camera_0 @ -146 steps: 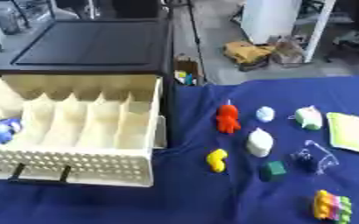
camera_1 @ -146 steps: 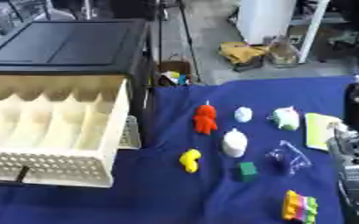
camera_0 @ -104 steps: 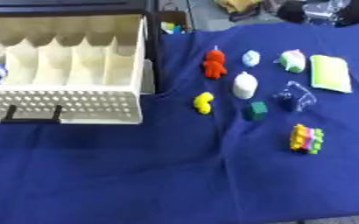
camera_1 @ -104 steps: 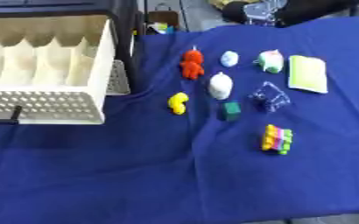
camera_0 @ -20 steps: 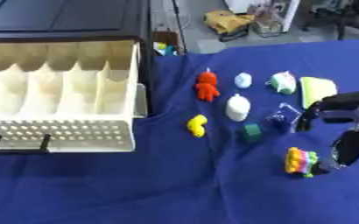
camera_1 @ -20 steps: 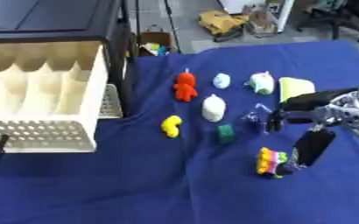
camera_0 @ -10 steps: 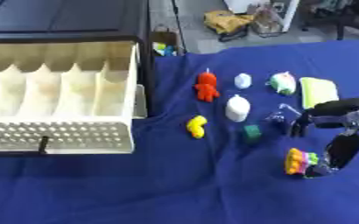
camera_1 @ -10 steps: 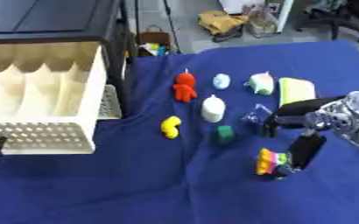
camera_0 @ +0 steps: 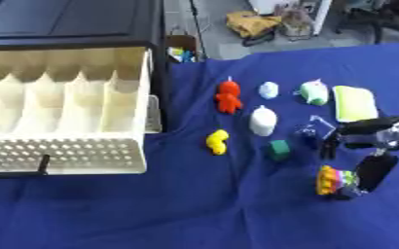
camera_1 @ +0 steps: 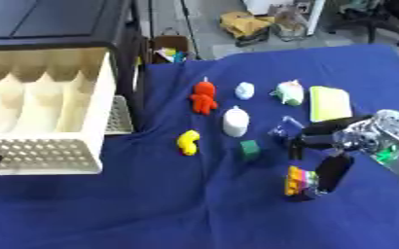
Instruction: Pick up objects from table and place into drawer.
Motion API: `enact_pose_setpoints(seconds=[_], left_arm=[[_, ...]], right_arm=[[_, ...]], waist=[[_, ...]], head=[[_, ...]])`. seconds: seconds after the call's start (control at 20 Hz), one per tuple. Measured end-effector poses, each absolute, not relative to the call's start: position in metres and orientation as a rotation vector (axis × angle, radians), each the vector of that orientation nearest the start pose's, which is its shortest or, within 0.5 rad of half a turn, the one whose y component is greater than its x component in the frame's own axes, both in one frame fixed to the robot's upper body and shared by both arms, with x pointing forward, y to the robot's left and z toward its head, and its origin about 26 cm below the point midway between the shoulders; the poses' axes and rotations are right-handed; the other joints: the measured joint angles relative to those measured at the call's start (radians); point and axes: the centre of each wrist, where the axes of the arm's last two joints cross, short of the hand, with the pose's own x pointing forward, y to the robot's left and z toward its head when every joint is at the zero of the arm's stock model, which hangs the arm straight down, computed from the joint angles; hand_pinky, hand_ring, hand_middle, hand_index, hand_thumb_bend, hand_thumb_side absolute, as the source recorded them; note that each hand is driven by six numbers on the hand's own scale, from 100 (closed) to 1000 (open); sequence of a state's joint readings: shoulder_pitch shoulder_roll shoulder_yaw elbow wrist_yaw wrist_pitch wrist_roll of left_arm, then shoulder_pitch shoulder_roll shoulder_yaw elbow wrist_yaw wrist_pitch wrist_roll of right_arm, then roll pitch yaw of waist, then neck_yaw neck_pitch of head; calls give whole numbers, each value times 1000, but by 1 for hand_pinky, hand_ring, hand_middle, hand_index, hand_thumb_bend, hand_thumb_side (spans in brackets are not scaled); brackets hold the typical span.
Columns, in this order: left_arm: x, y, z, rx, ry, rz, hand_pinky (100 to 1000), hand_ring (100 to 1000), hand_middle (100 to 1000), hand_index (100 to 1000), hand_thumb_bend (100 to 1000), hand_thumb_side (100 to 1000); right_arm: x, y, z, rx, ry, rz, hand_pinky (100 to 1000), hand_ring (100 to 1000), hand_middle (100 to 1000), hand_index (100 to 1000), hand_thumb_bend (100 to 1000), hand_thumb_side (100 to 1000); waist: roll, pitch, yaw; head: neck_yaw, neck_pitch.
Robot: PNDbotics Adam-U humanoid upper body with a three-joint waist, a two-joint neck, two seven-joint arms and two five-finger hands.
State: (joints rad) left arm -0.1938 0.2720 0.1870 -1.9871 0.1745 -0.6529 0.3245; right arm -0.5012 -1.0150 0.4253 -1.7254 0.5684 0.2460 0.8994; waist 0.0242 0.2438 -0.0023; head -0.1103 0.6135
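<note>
Where cloth lies bare, right hand

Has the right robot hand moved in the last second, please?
Yes. The right robot hand has come down and left, closing on the multicoloured toy, judged against the green cube.

a blue-clothed table carries a cream drawer, small toys and a pale green pad.

Open drawer left; small objects clustered right on table.
</note>
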Motion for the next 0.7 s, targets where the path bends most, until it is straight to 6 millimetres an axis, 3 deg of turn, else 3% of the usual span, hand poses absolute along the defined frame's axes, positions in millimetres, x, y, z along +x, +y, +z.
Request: enact_pose_setpoints(seconds=[0.7], left_arm=[[287, 308, 176, -207, 3384, -401, 458, 658, 607, 802, 275, 983]], right_arm=[[334, -318, 215, -718, -705, 1739, 797, 918, 664, 752, 585, 367]], waist=[[2, 3, -3]], head=[[-6, -1]])
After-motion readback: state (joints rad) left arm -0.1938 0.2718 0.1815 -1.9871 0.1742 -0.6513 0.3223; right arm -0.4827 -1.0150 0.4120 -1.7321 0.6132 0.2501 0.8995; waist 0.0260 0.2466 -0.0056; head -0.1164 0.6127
